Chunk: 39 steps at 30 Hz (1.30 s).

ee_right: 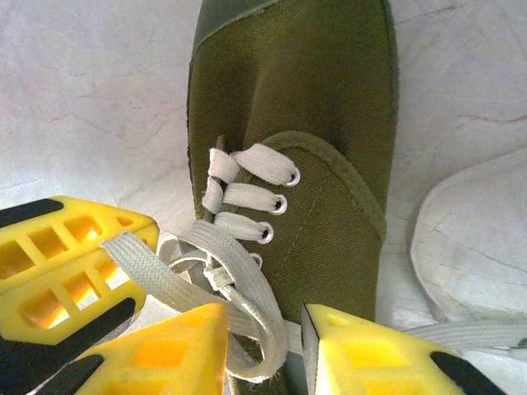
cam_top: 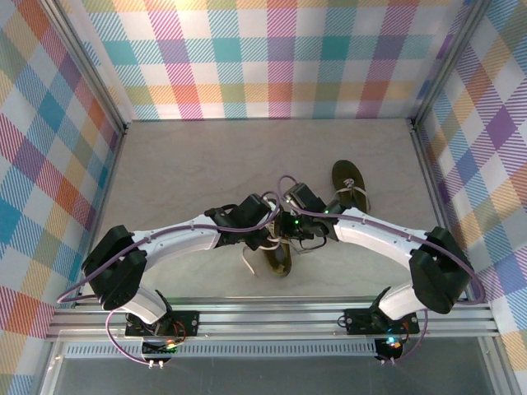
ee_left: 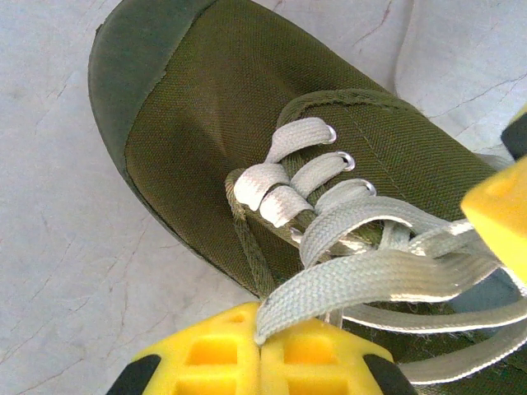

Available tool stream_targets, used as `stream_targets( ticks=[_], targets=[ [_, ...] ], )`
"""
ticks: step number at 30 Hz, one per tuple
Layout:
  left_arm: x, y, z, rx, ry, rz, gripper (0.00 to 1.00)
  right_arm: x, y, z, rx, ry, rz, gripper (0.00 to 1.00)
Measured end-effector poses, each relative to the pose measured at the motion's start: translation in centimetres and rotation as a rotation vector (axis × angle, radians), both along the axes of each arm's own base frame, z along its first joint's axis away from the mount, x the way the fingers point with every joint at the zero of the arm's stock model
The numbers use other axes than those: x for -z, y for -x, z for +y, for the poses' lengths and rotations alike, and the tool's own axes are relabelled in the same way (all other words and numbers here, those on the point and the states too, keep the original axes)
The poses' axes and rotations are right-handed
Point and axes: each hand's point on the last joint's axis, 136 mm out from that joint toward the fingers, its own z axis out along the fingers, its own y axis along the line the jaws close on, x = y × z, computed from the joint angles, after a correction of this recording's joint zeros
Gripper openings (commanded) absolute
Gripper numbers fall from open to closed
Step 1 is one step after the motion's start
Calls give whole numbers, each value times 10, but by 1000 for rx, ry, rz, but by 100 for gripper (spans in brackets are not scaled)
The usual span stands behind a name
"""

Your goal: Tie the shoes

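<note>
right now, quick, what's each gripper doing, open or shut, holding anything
left gripper: closed, pinching a lace of the shoe.
right gripper: open, with a lace loop lying between its fingers, not clamped.

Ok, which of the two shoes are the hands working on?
The near shoe, at the centre: the left hand pinches its lace and the right hand hangs over it. The other shoe lies apart, farther back on the right.
</note>
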Motion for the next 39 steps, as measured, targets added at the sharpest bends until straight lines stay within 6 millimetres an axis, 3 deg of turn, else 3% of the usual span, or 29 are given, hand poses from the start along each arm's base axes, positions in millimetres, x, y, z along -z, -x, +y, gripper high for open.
stream_targets(
  ticks=[12, 22, 39],
  targets=[
    [0, 0, 0, 0, 0, 0, 0, 16, 8, 2, -6, 26, 54, 25],
    [0, 0, 0, -1, -2, -2, 0, 18, 12, 3, -16, 60, 66, 7],
    [0, 0, 1, -1, -3, -2, 0, 4, 11, 2, -22, 44, 27, 10]
  ],
)
